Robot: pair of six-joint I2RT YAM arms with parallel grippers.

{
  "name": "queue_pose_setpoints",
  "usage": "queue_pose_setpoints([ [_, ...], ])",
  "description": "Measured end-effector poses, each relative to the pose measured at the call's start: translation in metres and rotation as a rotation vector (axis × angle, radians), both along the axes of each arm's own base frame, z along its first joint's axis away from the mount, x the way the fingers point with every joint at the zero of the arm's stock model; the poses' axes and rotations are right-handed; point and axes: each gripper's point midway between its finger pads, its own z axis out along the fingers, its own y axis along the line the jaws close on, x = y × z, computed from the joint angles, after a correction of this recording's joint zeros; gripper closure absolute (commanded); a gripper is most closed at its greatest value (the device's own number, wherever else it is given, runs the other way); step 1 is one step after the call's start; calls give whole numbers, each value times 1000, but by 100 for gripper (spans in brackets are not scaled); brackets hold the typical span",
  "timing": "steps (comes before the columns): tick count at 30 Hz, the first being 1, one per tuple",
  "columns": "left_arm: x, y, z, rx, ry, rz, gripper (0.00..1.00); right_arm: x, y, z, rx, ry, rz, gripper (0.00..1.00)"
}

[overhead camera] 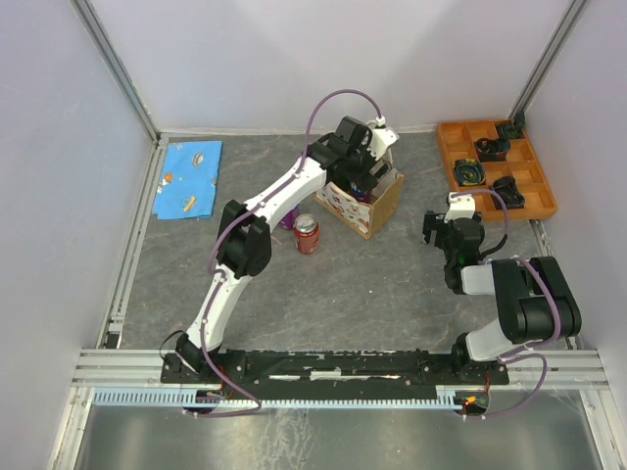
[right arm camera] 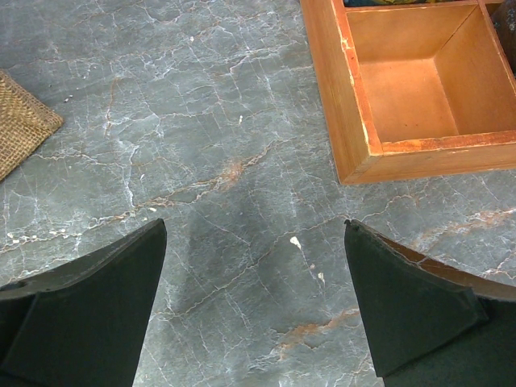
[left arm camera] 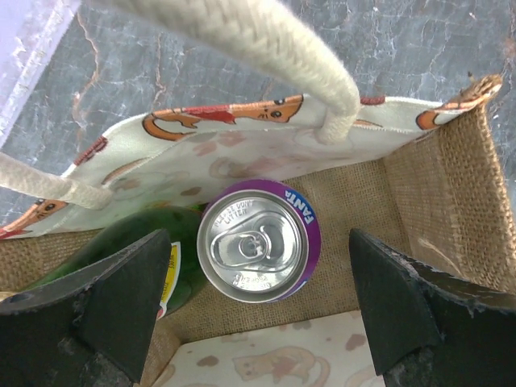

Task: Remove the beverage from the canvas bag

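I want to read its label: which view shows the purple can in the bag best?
The left wrist view: it looks down on the purple can, upright inside the canvas bag, lid and rim lettering plain. In the top external view the left arm hides it; the right wrist view shows no can.

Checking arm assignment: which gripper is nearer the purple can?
Left. The left gripper hangs above the purple can in the canvas bag; the right gripper hovers beside the orange tray.

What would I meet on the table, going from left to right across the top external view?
blue cloth → red soda can → canvas bag → orange tray
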Motion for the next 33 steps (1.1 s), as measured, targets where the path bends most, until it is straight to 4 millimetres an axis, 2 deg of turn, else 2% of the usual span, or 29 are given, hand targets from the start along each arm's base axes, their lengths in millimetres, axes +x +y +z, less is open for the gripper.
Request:
queue_pose_setpoints([
  [6, 8, -6, 7, -8, -57, 12, 3, 0, 0, 0, 0, 0, 0, 1],
  [11, 10, -5, 2, 6, -69, 24, 3, 0, 0, 0, 0, 0, 0, 1],
  [13, 12, -6, -3, 10, -69, 26, 3, 0, 0, 0, 0, 0, 0, 1],
  [21, 7, -3, -43, 64, -20, 28, 5, 0, 0, 0, 0, 0, 0, 1],
  [25, 8, -5, -46, 71, -26, 33, 12, 0, 0, 0, 0, 0, -1, 1],
  [26, 8, -4, -45, 70, -26, 34, 17, 0, 0, 0, 0, 0, -1, 1],
  [27, 8, -4, -45, 71, -28, 35, 27, 0, 0, 0, 0, 0, 0, 1],
  [29, 10, -4, -44, 70, -34, 37, 68, 0, 0, 0, 0, 0, 0, 1],
  [30, 10, -5, -44, 65, -32, 34, 82, 0, 0, 0, 0, 0, 0, 1],
  [31, 10, -4, -44, 64, -32, 35, 92, 0, 0, 0, 0, 0, 0, 1],
  [32, 11, -4, -44, 61, -30, 33, 96, 0, 0, 0, 0, 0, 0, 1],
  [33, 10, -4, -44, 58, -28, 33, 97, 0, 0, 0, 0, 0, -1, 1],
])
